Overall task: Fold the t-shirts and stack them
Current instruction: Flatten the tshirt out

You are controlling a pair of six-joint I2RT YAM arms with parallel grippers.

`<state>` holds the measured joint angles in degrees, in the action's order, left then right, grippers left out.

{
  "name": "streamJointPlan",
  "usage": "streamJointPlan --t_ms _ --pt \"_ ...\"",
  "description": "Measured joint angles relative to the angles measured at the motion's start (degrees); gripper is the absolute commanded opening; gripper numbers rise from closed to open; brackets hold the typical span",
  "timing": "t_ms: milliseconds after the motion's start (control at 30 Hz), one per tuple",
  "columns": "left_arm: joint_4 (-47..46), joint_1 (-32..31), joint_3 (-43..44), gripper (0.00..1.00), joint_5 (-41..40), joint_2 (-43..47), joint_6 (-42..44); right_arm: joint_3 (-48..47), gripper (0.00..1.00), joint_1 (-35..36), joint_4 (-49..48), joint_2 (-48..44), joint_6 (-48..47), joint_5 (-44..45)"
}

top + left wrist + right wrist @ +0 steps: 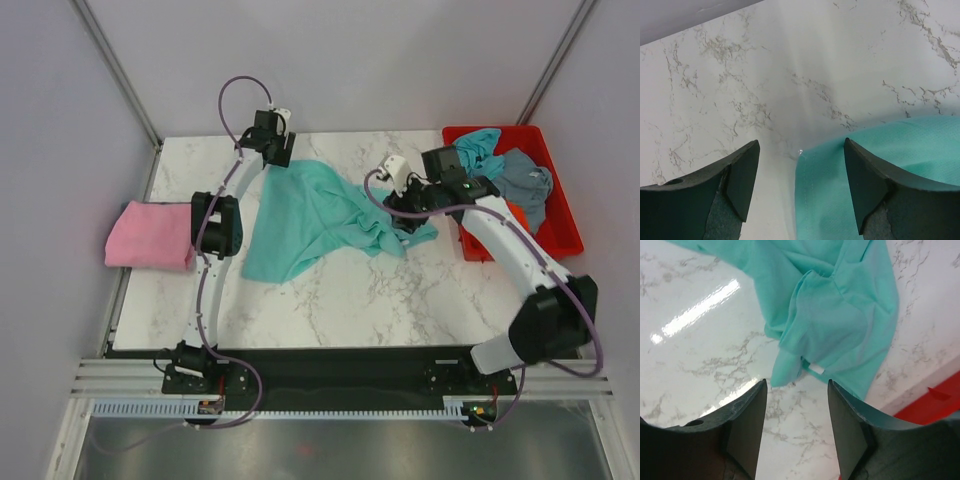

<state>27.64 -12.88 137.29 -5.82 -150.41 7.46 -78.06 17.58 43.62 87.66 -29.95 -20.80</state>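
- Dark fingers (740, 180) of the left tool (800, 146) fill the bottom of my left wrist view. They stand wide apart with nothing between them. Below the gap a corner of the teal-green t-shirt (890, 170) lies flat on the white marble tabletop (715, 90).
- On the right wrist view, the right tool (796, 385) is likewise spread wide and holds nothing. It hangs over a bunched, folded-over end of the same shirt, where a small white label (816, 370) shows at the hem.
- That view gives me the label best; from overhead I see just a small white spot there.
- Whether the left tool touches the cloth, I cannot tell from any view.
- The overhead view alone gives me the whole layout. The teal-green t-shirt sprawls unfolded across the middle of the tabletop, smoother toward the left arm (215, 225) and crumpled toward the right arm (500, 240).
- It also shows a pink t-shirt (150, 235), folded, at the left edge of the tabletop, well apart from the teal-green one.
- The red tray (568, 228) sits at the far right corner; the right wrist view catches only a sliver of it.
- Inside the tray I see a light blue t-shirt (478, 148) heaped at the far end, a grey-blue t-shirt (528, 182) beside it, and a bit of an orange t-shirt (516, 213) next to the right arm.
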Motion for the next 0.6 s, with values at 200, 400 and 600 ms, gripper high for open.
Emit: streamJointPlan --t_ms 200,400,600 --pt "0.15 0.02 0.0 0.76 0.35 0.02 -0.11 9.75 0.59 3.61 -1.29 -14.93 -11.02 1.09" --pt "0.76 0.02 -0.13 0.77 0.37 0.04 -0.48 16.46 0.59 6.51 -5.55 -12.5 -15.78 1.84" --pt "1.05 0.02 -0.81 0.77 0.35 0.13 -0.52 18.47 0.57 7.74 -9.79 -7.63 -18.16 3.89"
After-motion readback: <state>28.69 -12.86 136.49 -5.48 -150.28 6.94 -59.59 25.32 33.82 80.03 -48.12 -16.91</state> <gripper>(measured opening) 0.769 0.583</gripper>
